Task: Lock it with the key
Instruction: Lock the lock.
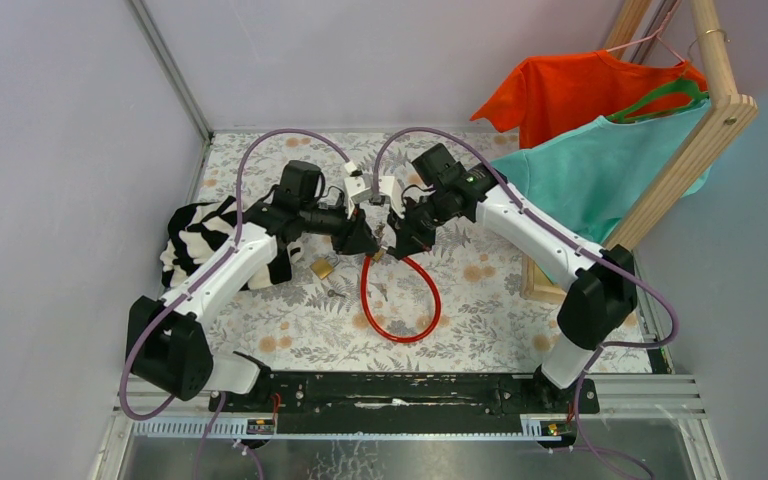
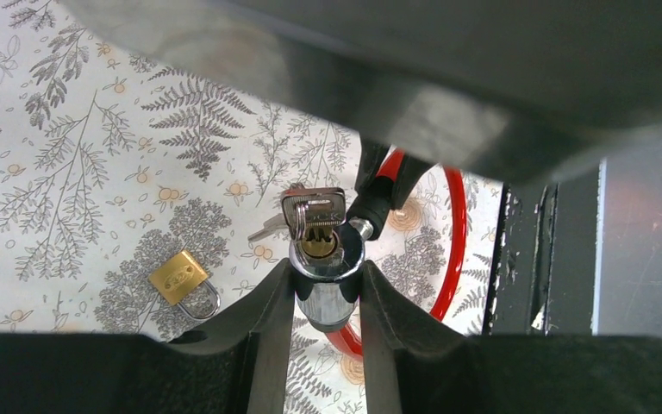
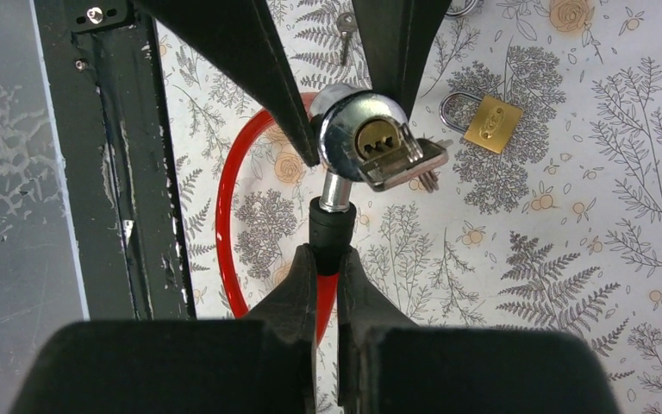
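where the left hand point(image 2: 326, 272) grips, the lock point(image 2: 326, 306) is partly hidden.

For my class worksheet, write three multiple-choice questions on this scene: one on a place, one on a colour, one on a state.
1. Where is the small brass padlock? A. Lying on the floral tablecloth. B. Inside a box. C. On a hook.
2. What colour is the looped cable? A. Blue. B. Red. C. Green.
3. What is the right hand doing? A. Open. B. Gripping the padlock. C. Shut on the cable's black end sleeve.
Answers: 1 A, it rests on the cloth; 2 B, the loop shows red; 3 C, it pinches the sleeve.
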{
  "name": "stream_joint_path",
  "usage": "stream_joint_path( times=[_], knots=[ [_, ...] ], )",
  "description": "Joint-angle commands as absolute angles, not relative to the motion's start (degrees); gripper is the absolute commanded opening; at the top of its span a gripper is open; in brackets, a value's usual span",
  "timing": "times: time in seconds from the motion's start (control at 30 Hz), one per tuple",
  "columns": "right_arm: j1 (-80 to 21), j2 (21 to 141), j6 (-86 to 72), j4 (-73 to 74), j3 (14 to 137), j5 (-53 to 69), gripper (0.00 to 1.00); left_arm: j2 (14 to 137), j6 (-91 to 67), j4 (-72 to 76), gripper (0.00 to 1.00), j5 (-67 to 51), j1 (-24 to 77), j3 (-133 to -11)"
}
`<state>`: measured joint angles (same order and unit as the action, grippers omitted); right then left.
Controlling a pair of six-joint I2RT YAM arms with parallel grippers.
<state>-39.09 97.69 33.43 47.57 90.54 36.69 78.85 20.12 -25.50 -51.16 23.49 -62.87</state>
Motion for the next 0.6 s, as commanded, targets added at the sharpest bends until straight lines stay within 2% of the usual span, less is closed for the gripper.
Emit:
stream_joint_path(
  times=[0.0,0.2,0.57],
  knots=[
    [-40.3,97.2,25.5,38.0,95.2,44.6,0.00,78.9,21.5,-20.5,0.00,-54.7,26.5,-60.4],
    [-40.1,95.5,25.3,34.7,91.6,42.2,0.00,79.0,21.1,-19.0,0.00,-57.3,26.2,-59.0],
    [-38.1,89.5,24.0,25.8,82.0,46.0,0.00,78.6,19.0,-15.9,0.09,-62.3,23.8,-56.4]
  ],
)
